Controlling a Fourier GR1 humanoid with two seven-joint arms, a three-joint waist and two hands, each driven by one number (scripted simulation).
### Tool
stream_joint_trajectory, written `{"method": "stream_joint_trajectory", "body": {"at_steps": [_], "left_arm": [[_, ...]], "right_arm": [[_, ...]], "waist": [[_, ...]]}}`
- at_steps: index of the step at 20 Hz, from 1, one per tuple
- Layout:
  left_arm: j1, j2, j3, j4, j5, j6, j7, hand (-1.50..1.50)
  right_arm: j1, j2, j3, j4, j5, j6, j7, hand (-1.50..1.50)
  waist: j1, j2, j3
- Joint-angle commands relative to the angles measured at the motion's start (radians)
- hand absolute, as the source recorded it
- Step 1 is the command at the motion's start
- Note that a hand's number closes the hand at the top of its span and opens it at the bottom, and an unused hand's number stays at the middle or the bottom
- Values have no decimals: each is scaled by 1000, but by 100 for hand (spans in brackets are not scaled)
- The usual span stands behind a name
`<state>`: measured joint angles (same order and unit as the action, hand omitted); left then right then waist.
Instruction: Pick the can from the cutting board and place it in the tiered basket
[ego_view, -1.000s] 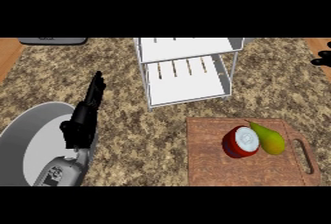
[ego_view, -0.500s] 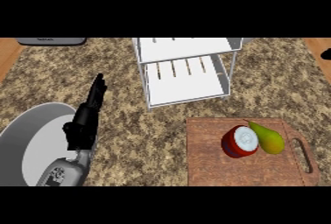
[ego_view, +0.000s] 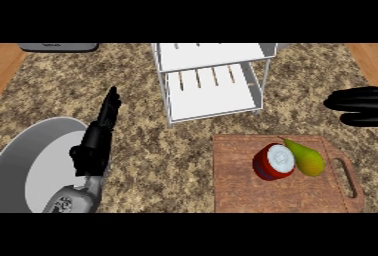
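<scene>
A red can (ego_view: 275, 161) with a white top stands upright on the wooden cutting board (ego_view: 244, 190) at the lower right. A green pear (ego_view: 305, 156) touches the can's right side. The white tiered basket (ego_view: 211, 80) stands at the top centre, beyond the board. My right hand (ego_view: 355, 106) shows at the right edge, above and to the right of the board, its fingers pointing left and holding nothing. My left hand (ego_view: 100, 135) rests open at the left, fingers straight and pointing up the view.
A large grey round plate (ego_view: 33, 167) lies at the lower left under my left forearm. A grey object (ego_view: 57, 47) sits at the top left edge. The speckled stone counter (ego_view: 155, 150) spreads between the plate and the board.
My right hand has come into the view from the right edge, moving left and lower, nearer the board. The left hand, can and pear have not moved.
</scene>
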<state>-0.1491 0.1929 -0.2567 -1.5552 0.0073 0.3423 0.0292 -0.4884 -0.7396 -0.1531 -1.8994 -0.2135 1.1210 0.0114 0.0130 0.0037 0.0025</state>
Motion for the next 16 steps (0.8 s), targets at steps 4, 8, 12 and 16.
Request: {"method": "stream_joint_trajectory", "body": {"at_steps": [4,8,12,16], "left_arm": [[18,9,29,23,11,-33,-55,0],[-21,8,28,17,-8,-26,12,0],[-1,-21,21,13,-13,-21,-19,0],[-53,-45,30,47,-33,-3,22,0]], "right_arm": [[12,-11,86,-55,160,112,-98,-150],[89,-75,69,-78,251,128,-200,-150],[97,-98,92,-67,369,78,-292,-150],[165,-108,153,-114,520,-47,-392,-150]], "waist": [[6,2,-2],[-2,2,0],[0,2,0],[-9,2,1]]}}
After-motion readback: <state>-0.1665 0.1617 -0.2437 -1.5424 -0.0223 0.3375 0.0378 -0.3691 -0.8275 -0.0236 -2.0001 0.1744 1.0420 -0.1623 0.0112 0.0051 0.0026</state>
